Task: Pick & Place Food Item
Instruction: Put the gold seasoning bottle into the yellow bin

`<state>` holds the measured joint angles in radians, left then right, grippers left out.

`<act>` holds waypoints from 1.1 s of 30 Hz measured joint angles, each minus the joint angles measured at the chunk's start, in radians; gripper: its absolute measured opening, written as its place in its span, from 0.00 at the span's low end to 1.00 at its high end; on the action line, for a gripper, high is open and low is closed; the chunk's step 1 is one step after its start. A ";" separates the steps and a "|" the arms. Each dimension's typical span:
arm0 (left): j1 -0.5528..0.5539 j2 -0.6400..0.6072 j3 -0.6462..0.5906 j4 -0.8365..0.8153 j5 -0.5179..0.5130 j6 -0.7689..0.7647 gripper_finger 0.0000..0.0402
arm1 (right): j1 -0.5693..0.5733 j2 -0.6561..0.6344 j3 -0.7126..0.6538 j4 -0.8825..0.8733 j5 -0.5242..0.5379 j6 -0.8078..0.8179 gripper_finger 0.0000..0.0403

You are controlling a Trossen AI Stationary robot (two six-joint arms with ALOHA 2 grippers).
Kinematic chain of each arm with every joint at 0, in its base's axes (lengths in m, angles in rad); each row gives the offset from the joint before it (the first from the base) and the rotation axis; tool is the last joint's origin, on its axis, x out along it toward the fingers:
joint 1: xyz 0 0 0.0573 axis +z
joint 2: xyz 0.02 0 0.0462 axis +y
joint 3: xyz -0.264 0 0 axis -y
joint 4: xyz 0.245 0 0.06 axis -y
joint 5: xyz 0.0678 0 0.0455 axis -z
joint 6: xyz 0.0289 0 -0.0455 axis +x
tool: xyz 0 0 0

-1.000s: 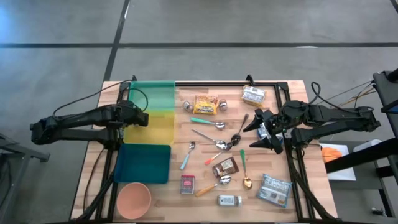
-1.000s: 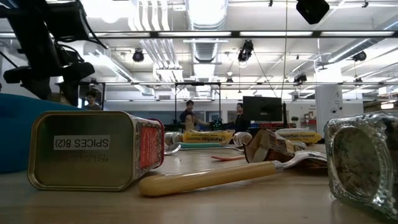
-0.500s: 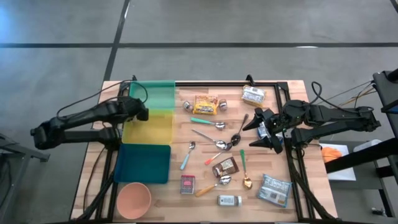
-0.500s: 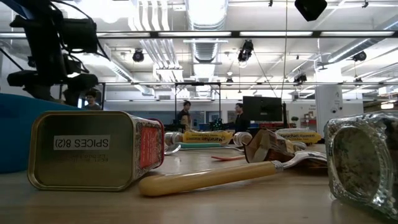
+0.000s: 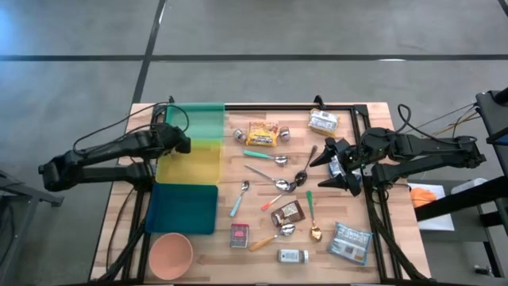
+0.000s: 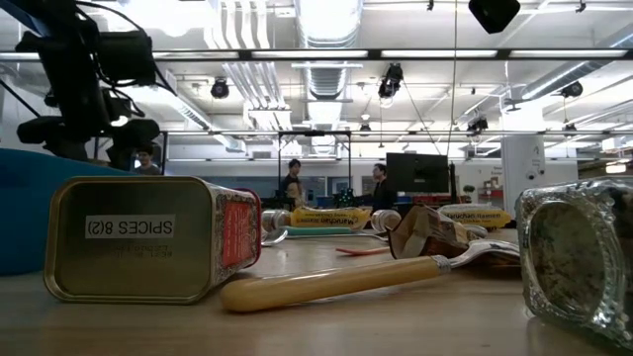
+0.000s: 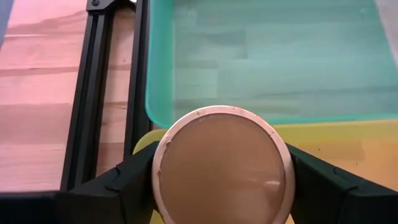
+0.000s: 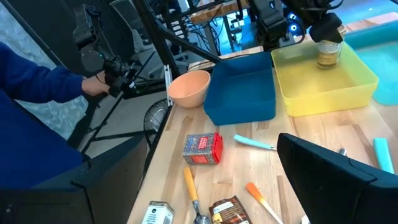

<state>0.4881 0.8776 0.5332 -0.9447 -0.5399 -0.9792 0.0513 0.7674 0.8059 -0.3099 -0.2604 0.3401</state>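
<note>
A small jar with a round tan lid (image 7: 221,165) is between the fingers of my left gripper (image 5: 181,143), over the far end of the yellow tray (image 5: 198,165), close to the green tray (image 7: 261,56). In the right wrist view the jar (image 8: 328,55) shows upright above the yellow tray (image 8: 323,90). My right gripper (image 5: 325,167) hovers open at the table's right side, next to the spoons, holding nothing. My left gripper pinches the jar at lid height between its two fingers (image 7: 127,180), one on each side of the round lid (image 7: 163,168). The fingers slant down from the table's left side. The jar stays upright; whether its bottom touches the tray floor, I cannot tell.
A blue tray (image 5: 186,208) and a pink bowl (image 5: 171,254) lie nearer than the yellow tray. Spoons, snack packets (image 5: 263,133), a red spice tin (image 5: 239,235) and a small glass jar (image 5: 293,256) are scattered over the table's middle and right. A person's sleeve (image 8: 37,93) shows beyond the table.
My left gripper has swung toward the table's far edge and sunk a little, carrying the jar along above the yellow tray toward the green tray. The jar stays upright in the hold.
</note>
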 joint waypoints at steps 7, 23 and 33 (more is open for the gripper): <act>0.001 0.008 -0.012 -0.029 0.054 -0.007 0.81 | 0.000 0.000 0.000 0.000 -0.001 0.000 0.89; 0.001 0.003 0.003 -0.025 0.076 0.006 0.88 | 0.000 0.000 0.000 0.000 -0.002 0.000 0.89; 0.001 0.003 0.113 -0.090 0.070 0.069 0.88 | 0.000 0.000 0.000 0.000 -0.001 0.000 0.89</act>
<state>0.4889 0.8810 0.6466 -1.0345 -0.4702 -0.9102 0.0517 0.7677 0.8059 -0.3096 -0.2615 0.3403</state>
